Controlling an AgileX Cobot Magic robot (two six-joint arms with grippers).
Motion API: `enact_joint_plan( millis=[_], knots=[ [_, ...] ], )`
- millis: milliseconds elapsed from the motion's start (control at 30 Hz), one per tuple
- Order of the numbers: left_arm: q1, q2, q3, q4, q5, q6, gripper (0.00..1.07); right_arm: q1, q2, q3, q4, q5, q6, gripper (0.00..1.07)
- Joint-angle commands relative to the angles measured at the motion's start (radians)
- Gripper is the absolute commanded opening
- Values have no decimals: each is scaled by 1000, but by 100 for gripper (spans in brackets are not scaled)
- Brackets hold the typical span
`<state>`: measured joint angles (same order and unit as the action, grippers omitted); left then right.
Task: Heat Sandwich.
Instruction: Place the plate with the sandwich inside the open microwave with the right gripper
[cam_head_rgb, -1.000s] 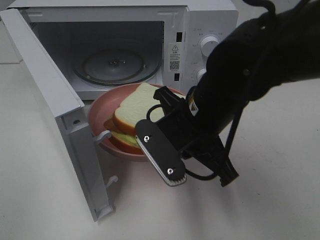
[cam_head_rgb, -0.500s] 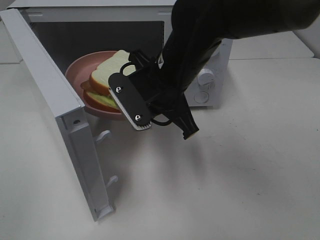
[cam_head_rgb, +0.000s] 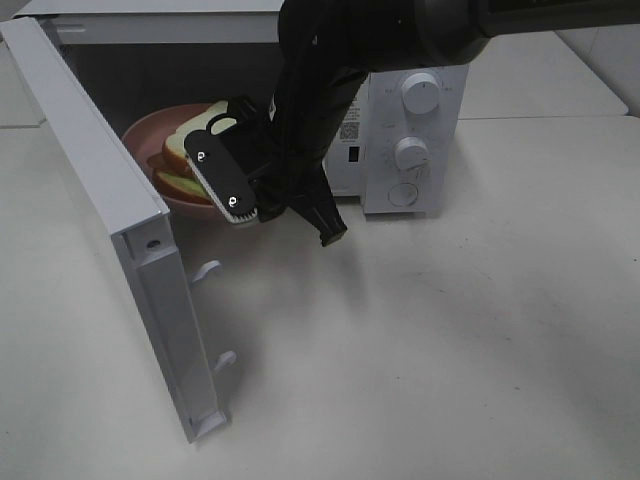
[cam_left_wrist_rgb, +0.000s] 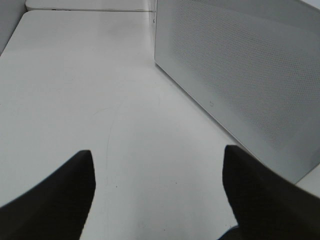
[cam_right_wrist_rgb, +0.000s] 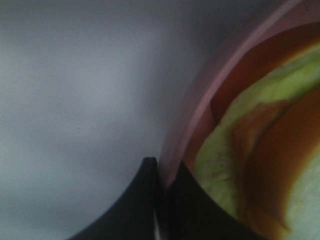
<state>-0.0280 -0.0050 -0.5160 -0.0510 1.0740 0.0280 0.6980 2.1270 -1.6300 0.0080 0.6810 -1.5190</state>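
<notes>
A plain white worktop (cam_head_rgb: 480, 350) fills the room in front of me, and a white microwave (cam_head_rgb: 415, 110) stands at its far edge with two round dials (cam_head_rgb: 421, 92) on the control panel. Its door (cam_head_rgb: 100, 190) is swung wide out towards the near left corner, showing the latch hooks (cam_head_rgb: 207, 268) on its inner edge. The black right arm (cam_head_rgb: 330, 60) reaches in from the far right, across the middle, down to the dark mouth of the oven. The right gripper (cam_right_wrist_rgb: 162, 175) is clenched on the rim of a round pink plate (cam_head_rgb: 140, 135), one fingertip on the outside of the rim and the other just inside it, with nothing but the thin rim between them. The sandwich (cam_head_rgb: 185, 150) lies on that plate, in the oven opening just behind the open door. It is white bread with a tan crust on top and pale green lettuce and a reddish layer beneath, and the gripper's body hides its near end. Close up, the lettuce and filling sit right against the inner fingertip. I can't tell whether the plate rests on the oven floor or hangs in the grip. The left gripper (cam_left_wrist_rgb: 157, 150) is released, its two dark fingers (cam_left_wrist_rgb: 65, 195) spread wide apart over bare worktop beside a white perforated panel (cam_left_wrist_rgb: 240, 75), touching nothing.
</notes>
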Motion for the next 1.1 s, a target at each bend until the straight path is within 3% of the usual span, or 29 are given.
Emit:
enact_joint_plan(
  millis=[33,467,1100],
  knots=[
    [4,-23,2,-1,-4,-3,68,-34,40,-86,8,-25,-21,0],
    [4,-23,2,-1,-4,-4,68,-69,146,-227,12,-99,-57,0],
    [4,-23,2,-1,-4,-4,68,-93,203,-249,61,-143,-92,0]
  ],
)
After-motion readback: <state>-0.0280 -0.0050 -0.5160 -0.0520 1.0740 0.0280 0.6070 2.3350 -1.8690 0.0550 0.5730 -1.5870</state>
